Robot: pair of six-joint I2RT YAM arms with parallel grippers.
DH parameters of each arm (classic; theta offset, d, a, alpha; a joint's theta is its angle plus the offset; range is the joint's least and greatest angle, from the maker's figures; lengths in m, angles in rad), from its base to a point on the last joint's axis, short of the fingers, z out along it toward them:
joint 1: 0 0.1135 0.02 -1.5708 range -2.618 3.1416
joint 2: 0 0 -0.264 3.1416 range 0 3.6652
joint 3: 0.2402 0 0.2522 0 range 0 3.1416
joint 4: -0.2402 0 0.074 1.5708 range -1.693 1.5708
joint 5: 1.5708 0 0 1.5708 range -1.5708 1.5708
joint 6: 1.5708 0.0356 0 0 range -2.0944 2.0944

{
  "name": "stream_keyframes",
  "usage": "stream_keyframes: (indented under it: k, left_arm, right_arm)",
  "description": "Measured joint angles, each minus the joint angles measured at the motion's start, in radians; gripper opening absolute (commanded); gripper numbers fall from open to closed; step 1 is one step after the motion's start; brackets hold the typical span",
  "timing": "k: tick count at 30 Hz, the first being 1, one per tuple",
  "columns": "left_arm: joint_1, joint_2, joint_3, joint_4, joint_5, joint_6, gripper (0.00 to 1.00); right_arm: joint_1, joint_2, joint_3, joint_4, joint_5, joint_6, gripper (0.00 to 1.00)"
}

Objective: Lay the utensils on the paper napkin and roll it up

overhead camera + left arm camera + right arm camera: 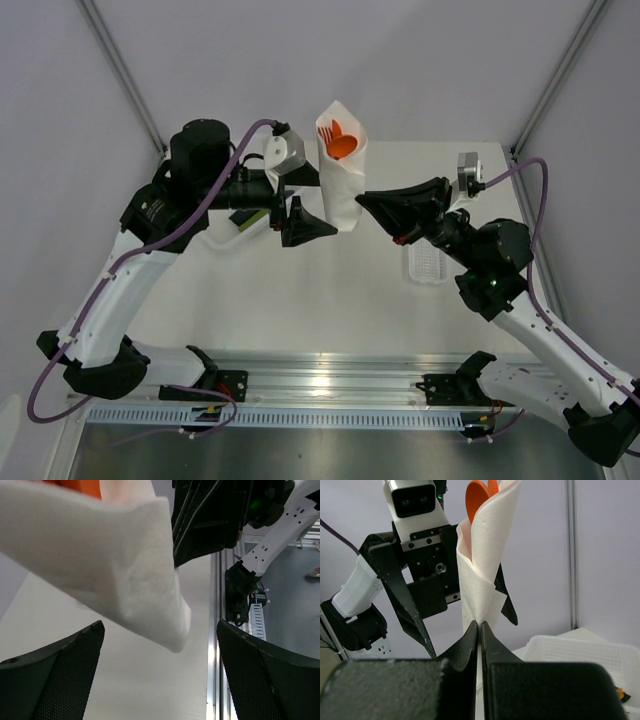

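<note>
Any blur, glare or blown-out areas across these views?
Top external: even light, rolled napkin crisp. Left wrist: the rolled napkin looms close, soft and nearly blown out. Right wrist: it is sharp; the right end effector has a soft-looking near body.

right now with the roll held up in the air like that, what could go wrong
1. Only the right tool pinches the paper napkin, low down on a thin edge. The soft paper could slip or tear there.
2. The left tool stands open, so nothing presses the wrap closed and the loose flap may unroll.
3. The utensils poke out of the open top, so a tilt could spill them.
</note>
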Motion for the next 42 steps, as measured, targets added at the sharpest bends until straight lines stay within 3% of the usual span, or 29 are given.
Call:
stream_keyframes:
  k: [17,20,26,28,33,34,37,38,41,42]
  left_arm:
    - [-0.033,0.051,0.078,0.068,0.032,-0.101,0.67]
    - [-0.039,0.070,0.092,0.068,0.037,-0.112,0.59]
    - [-0.046,0.076,0.098,0.067,0.041,-0.130,0.34]
    - [-0.047,0.076,0.099,0.066,0.045,-0.135,0.21]
    - [-0.050,0.076,0.100,0.065,0.053,-0.131,0.03]
    - [-0.050,0.076,0.100,0.064,0.054,-0.131,0.01]
    - [-0.050,0.076,0.100,0.058,0.049,-0.131,0.01]
    - [-0.050,0.076,0.100,0.056,0.045,-0.131,0.01]
    - [-0.050,0.074,0.100,0.048,0.029,-0.128,0.01]
    - [-0.050,0.073,0.100,0.045,0.028,-0.123,0.01]
  right_arm:
    - [0.044,0.034,0.013,0.085,-0.020,-0.003,0.00]
    - [0.045,0.034,0.013,0.096,-0.019,-0.003,0.00]
    - [0.046,0.033,0.013,0.107,-0.018,-0.003,0.00]
    - [0.046,0.033,0.013,0.108,-0.015,-0.003,0.00]
    - [0.048,0.031,0.012,0.103,-0.006,-0.006,0.00]
    - [0.049,0.029,0.012,0.099,-0.005,-0.007,0.01]
    - [0.050,0.022,0.012,0.077,0.003,-0.014,0.25]
    - [0.050,0.018,0.012,0.062,0.007,-0.019,0.37]
    - [0.051,0.003,0.014,0.016,0.017,-0.044,0.53]
    - [0.050,-0.001,0.017,0.000,0.021,-0.053,0.54]
